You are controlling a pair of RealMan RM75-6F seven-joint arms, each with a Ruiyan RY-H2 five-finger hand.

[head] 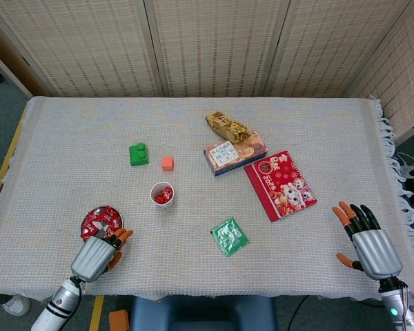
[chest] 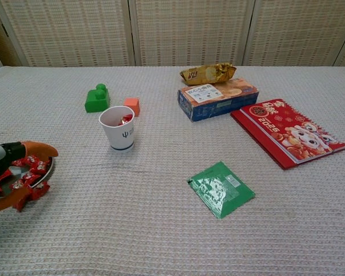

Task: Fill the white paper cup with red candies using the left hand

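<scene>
Nearest to me, my left hand [head: 96, 254] hangs at the front edge of the table [head: 69, 138], fingers spread over the near rim of the candy dish [head: 90, 227] and gripping nothing. In the chest view it is cut off at the left border, so I see little more than the orange fingertips [chest: 43, 150] arched around the red candies [chest: 29, 167]; whether they touch a wrapper I cannot tell. My right hand [head: 367, 241] sits at the near right corner, fingers fanned wide and empty (only the head view shows it).

Out from there, the green foil packet [chest: 221, 188] lies flat, its print too fine to read. Left of it and farther back the white paper cup [chest: 118, 128] stands upright, well apart from the dish, with a small dark mark on its side I cannot make out. A few red candies [chest: 125, 119] show inside, most of them hidden by the wall.

Just behind the cup, the orange block [chest: 131, 106] and the green brick [chest: 96, 98]. To the right, the red calendar [chest: 287, 133] reads "2026" beside cartoon figures. Behind it, the blue biscuit box [chest: 217, 99] carries a white label, unreadable. Farthest back, the crumpled gold snack bag [chest: 208, 73] rests against the box, its lettering illegible.
</scene>
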